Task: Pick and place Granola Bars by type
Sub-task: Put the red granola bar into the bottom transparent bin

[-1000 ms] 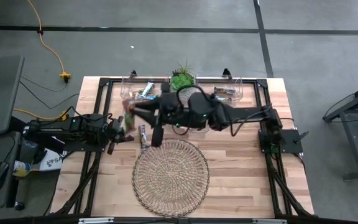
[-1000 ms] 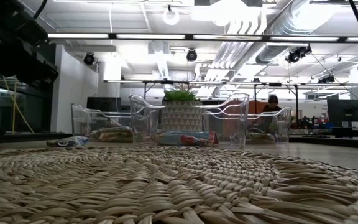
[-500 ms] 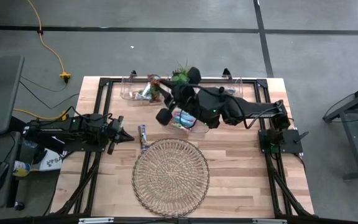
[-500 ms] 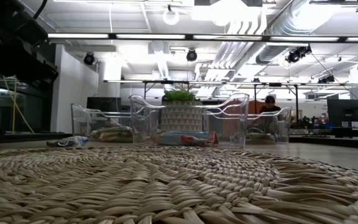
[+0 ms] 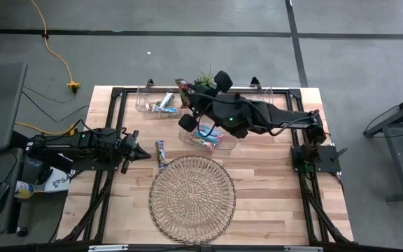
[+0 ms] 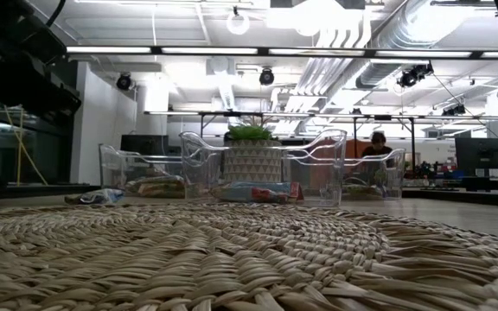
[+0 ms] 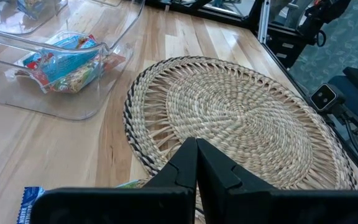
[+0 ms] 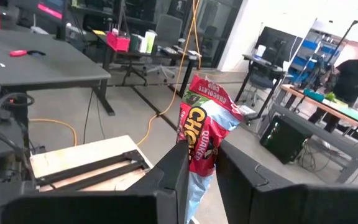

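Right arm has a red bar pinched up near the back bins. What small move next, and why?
Probably lower the right gripper toward a clear plastic bin at the back edge: the red wrapped granola bar hangs clamped above table height, not yet in any bin. Left gripper waits shut beside the round woven wicker tray.

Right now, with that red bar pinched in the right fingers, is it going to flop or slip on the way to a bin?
Likely light: the red bar stands upright from a pinch at its lower end. Its crinkled wrapper end may flop. The glossy wrapper could slip in the right gripper, so move gently.
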